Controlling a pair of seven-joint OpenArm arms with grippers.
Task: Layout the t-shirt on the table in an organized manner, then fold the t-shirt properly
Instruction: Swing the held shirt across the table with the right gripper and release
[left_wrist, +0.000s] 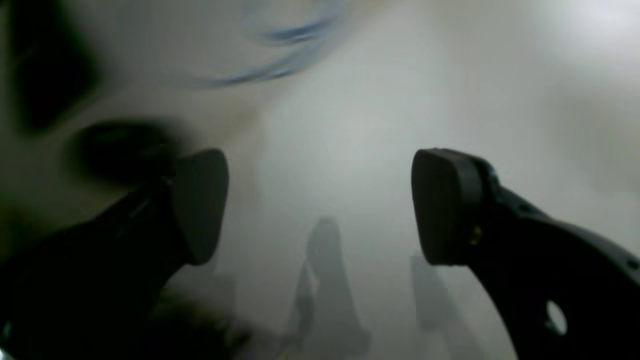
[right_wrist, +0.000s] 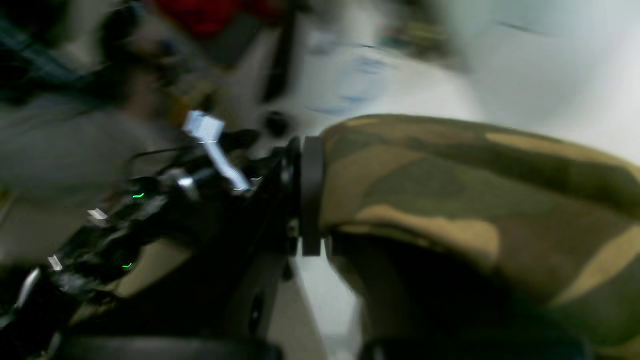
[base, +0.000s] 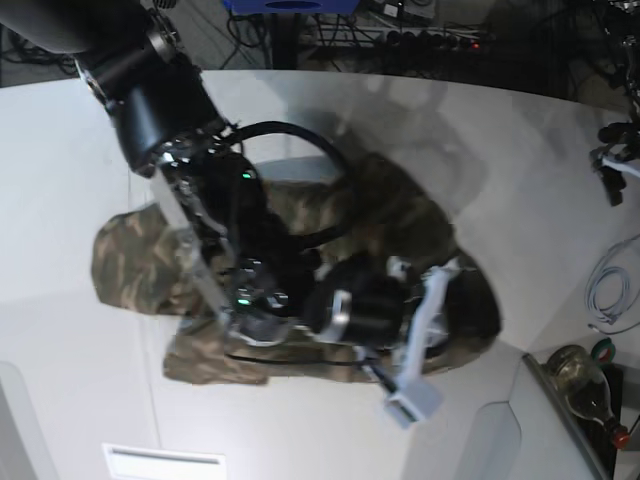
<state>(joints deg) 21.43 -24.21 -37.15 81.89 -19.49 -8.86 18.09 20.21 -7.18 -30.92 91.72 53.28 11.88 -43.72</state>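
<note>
One camouflage shirt (base: 400, 215) lies rumpled on the white table (base: 60, 170), largely hidden in the base view by the right arm (base: 250, 260) stretched across it. The right gripper (right_wrist: 311, 197) is closed flat on a raised fold of the shirt; in the right wrist view the cloth hangs taut and away from the pinched jaws. The left gripper (left_wrist: 320, 205) stands wide apart over bare table and holds nothing; the left arm itself is only partly seen at the right edge of the base view.

The step in hand appears to be spreading the shirt flat. To do it well, the lifted fold should likely be drawn outward and low, so the cloth unrolls without bunching, and the free gripper brought in to pin or take an opposite edge before release. The main risk is dragging the whole shirt instead of opening it.

Count: one shirt, one table, two grippers, one bottle (base: 585, 385) and one coiled white cable (base: 605, 290) at the table's edge.
</note>
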